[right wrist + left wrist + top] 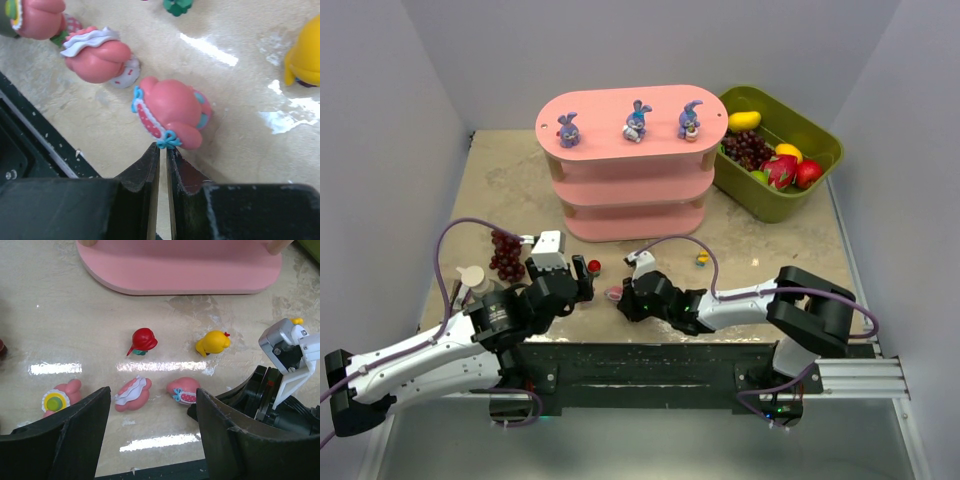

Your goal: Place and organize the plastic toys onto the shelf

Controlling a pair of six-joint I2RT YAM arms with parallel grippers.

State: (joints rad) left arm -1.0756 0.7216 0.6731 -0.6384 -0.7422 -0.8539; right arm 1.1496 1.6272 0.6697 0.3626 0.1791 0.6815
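Pink three-tier shelf (600, 150), well beyond both pairs of fingers, carries three purple-blue bunnies (637, 122) upright along its top board. On the counter lie three pink-and-white toys. The blue-bowed toy (170, 112) is just ahead of the right fingers (145, 175), the white-frilled toy (133, 393) is between the left fingers (75, 430), and the yellow-capped toy (59, 400) is partly hidden behind one. The red toy (143, 340) and yellow toy (213, 342) lie farther ahead.

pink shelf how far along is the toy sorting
Done: three purple-blue bunnies stand on top of the pink shelf. In hand: nothing; the open left gripper hovers over the pink figurines, the shut right gripper points at the blue-trimmed one. Left: at least those three, the red figurine and the yellow figurine, on the table.
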